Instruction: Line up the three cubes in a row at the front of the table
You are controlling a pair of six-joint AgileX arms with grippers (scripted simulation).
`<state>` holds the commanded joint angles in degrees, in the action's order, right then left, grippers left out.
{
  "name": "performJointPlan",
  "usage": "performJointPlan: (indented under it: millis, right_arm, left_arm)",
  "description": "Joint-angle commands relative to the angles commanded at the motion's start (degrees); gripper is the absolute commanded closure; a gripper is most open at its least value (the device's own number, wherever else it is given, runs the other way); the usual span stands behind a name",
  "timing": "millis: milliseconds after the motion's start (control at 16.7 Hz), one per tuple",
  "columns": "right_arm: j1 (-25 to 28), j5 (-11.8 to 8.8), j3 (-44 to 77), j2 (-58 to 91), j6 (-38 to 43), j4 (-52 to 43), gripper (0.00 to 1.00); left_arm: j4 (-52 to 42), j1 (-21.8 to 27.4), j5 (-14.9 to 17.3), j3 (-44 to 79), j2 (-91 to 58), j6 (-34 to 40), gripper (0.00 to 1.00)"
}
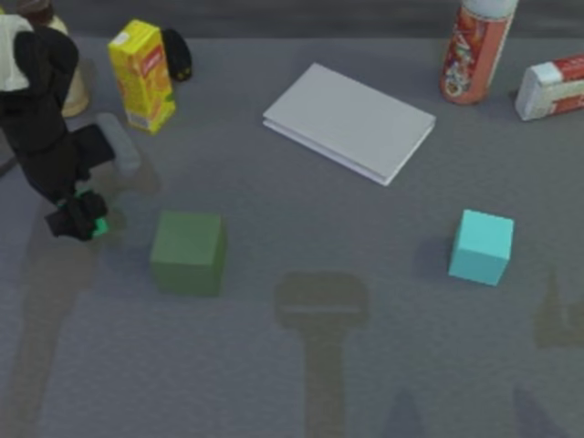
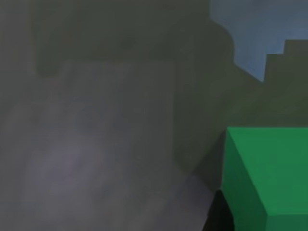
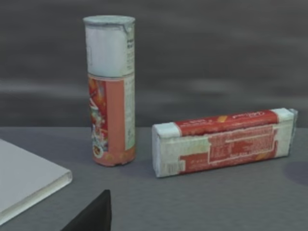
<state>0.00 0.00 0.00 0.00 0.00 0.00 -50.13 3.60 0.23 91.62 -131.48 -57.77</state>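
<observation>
At the left side of the table [image 1: 347, 365], my left gripper [image 1: 80, 219] is shut on the small bright green cube [image 1: 100, 224]. The arm hides most of that cube from above. In the left wrist view the green cube [image 2: 269, 178] fills the corner, with one dark finger [image 2: 217, 219] against its side. Just right of the gripper, the large dull olive cube [image 1: 188, 252] rests on the table. Far to the right sits the cyan cube [image 1: 481, 246]. My right arm is out of the top view.
A pale grey book [image 1: 349, 121] lies at the back middle. A yellow carton [image 1: 142, 76] and a dark object [image 1: 176, 53] stand at the back left. A tall orange can [image 1: 476, 47] and a red-and-white packet [image 1: 553, 86] are at the back right.
</observation>
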Motion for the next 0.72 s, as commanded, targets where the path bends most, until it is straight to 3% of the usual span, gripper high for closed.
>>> performJointPlan:
  millis: [420, 720]
  right_arm:
    - [0.0, 0.0, 0.0, 0.0, 0.0, 0.0, 0.00]
    - [0.0, 0.0, 0.0, 0.0, 0.0, 0.0, 0.00]
  left_arm:
    - [0.0, 0.0, 0.0, 0.0, 0.0, 0.0, 1.00]
    - [-6.1, -0.3, 0.8, 3.2, 3.7, 0.8, 1.00]
